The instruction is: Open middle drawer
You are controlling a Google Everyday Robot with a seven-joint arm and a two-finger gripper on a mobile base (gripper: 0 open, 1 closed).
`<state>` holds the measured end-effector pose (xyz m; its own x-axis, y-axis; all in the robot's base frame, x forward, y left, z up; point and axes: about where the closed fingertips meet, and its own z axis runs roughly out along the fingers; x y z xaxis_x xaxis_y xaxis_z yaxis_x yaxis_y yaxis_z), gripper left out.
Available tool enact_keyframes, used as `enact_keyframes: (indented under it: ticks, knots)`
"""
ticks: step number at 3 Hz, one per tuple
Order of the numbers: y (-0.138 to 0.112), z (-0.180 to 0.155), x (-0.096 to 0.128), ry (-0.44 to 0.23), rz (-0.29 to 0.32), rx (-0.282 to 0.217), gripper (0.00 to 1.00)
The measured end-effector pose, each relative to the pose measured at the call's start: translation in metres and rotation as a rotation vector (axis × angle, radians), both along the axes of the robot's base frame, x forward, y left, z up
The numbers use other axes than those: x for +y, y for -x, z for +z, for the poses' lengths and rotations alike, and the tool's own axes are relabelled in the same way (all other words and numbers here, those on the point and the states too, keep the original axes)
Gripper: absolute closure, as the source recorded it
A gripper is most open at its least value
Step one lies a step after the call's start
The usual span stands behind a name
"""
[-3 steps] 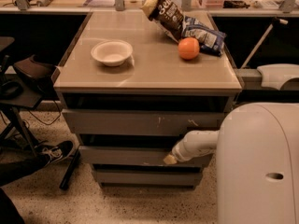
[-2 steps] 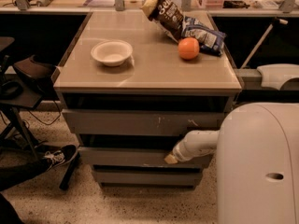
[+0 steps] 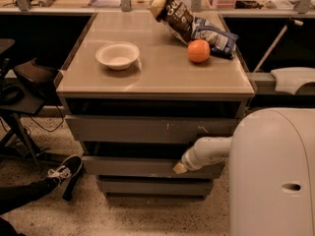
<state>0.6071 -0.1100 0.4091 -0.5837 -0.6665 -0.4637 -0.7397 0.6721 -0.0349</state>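
The middle drawer [image 3: 128, 167] is a plain grey front, second of three in a cabinet under a beige top [image 3: 162, 80]. A dark gap shows above it. My gripper [image 3: 178, 168], at the end of a white arm [image 3: 206, 152], is at the drawer front's upper edge, right of its middle. The arm reaches in from the right. Above is the larger top drawer front [image 3: 123, 129] with white scratch marks. Below is the narrowest bottom front [image 3: 152, 186].
A white bowl [image 3: 117, 54], an orange [image 3: 198, 50] and two snack bags [image 3: 173, 13] lie on the cabinet top. My white body [image 3: 275, 176] fills the lower right. A person's shoe [image 3: 64, 170] and a dark chair [image 3: 29, 77] are on the left.
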Motion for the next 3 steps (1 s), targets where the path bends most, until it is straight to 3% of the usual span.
enact_keyframes:
  ticks: [3]
  knots:
    - [0.026, 0.004, -0.007, 0.007, -0.012, 0.010, 1.00]
